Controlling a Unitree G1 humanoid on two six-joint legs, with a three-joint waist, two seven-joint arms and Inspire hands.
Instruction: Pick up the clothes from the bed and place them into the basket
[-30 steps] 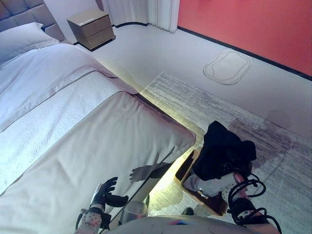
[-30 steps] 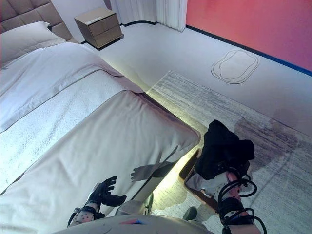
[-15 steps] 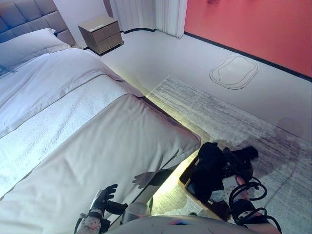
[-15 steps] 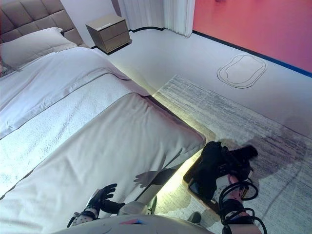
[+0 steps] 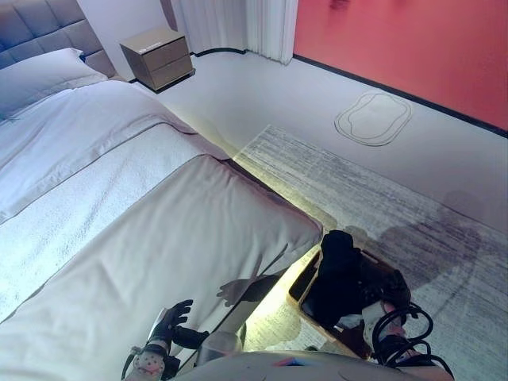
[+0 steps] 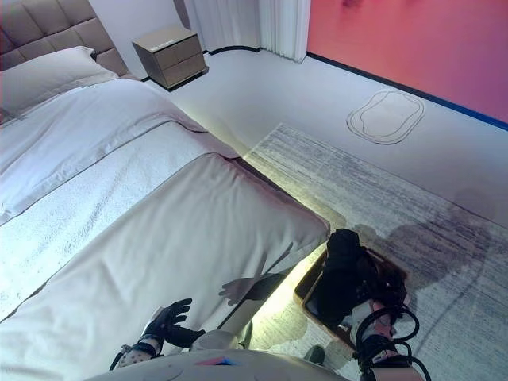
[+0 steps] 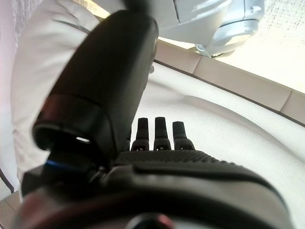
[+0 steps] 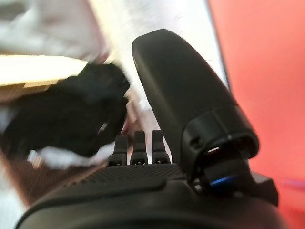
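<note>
A brown basket [image 5: 302, 281] stands on the rug beside the bed's foot corner. A black garment [image 5: 340, 274] lies heaped in it, over something white [image 5: 352, 321]. My right hand [image 5: 386, 292] is just over the basket's near side, next to the black garment; in the right wrist view its fingers [image 8: 136, 145] are straight and the garment [image 8: 71, 114] lies past them, apart from the hand. My left hand [image 5: 173, 317] hovers open and empty over the grey bed cover [image 5: 159, 254] near the bed's front edge.
The bed [image 5: 79, 175] runs from the lower left to the pillow [image 5: 40, 71] and headboard. A nightstand [image 5: 156, 55] stands by the far wall. A grey rug [image 5: 381, 198] lies under the basket; a red wall [image 5: 413, 40] is behind.
The black garment, held up above the basket a second ago, has come down and now lies in the basket. My right hand has let it go. The camera has shifted slightly.
</note>
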